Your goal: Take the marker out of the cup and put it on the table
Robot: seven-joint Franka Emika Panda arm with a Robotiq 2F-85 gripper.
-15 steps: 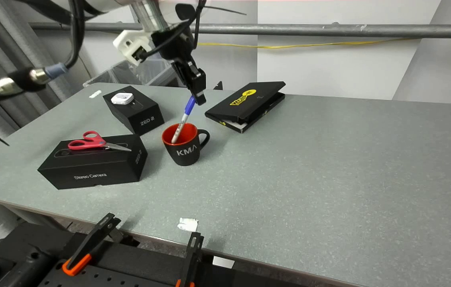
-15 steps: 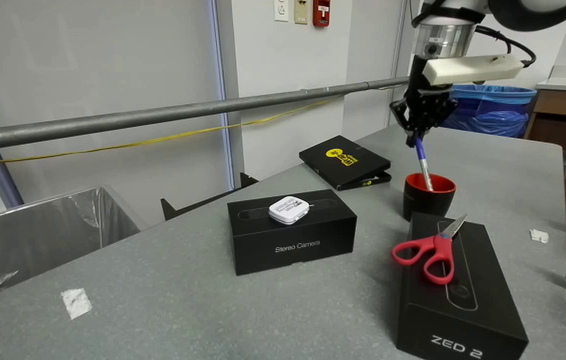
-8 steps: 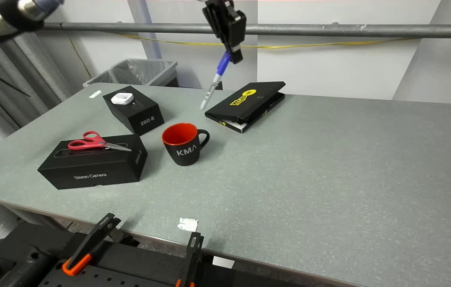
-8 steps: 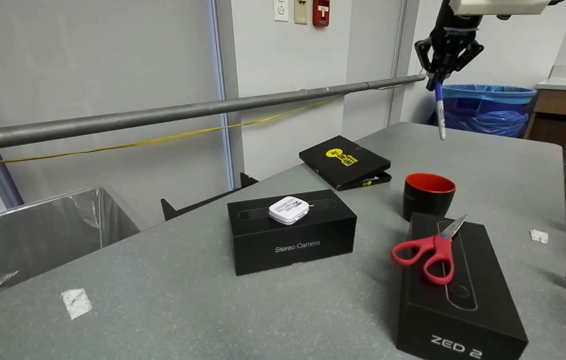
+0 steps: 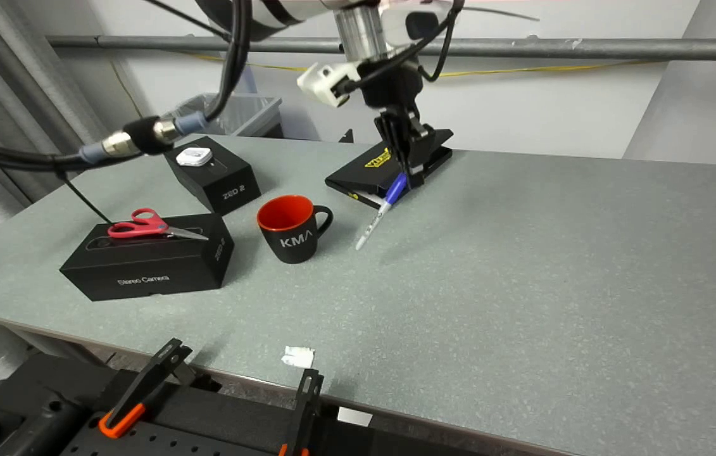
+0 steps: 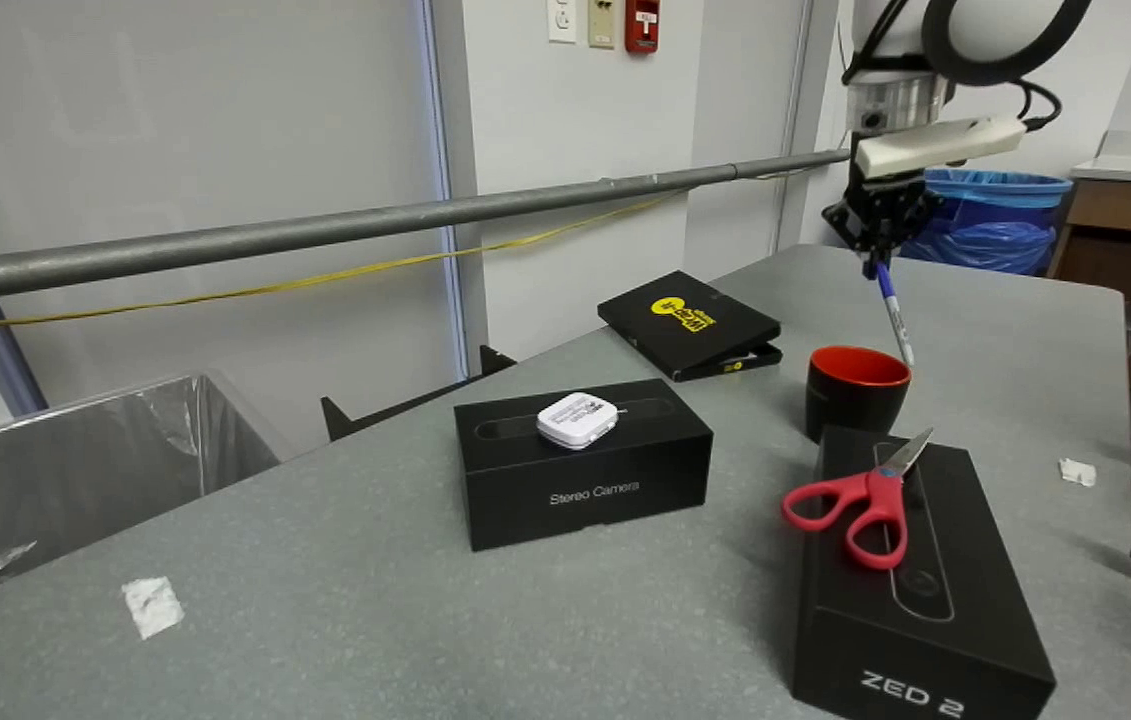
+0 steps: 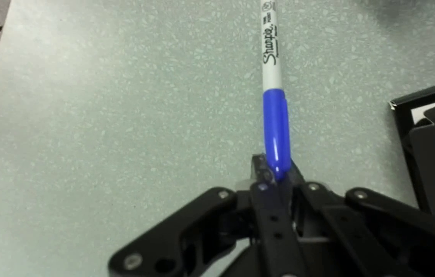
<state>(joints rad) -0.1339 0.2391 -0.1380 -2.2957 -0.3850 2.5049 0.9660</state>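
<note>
Mug (image 5: pixel 292 235), boxes (image 5: pixel 149 272) on grey table (image 5: pixel 522 285)

Exterior views, both: facing obliquely down; shared, flat speckled-grey tabletop (image 5: pixel 522 285) and round red-lined black mug (image 5: pixel 292 235). Wrist view: near, downward, along slim blue-capped white marker (image 7: pixel 274 95).

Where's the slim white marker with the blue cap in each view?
In an exterior view: marker, just right of centre.
In an exterior view: marker, well right of centre.
Wrist view: marker, upper part, right of centre.
Shared landmark: flat black cardboard box, wrist view's right edge.
</note>
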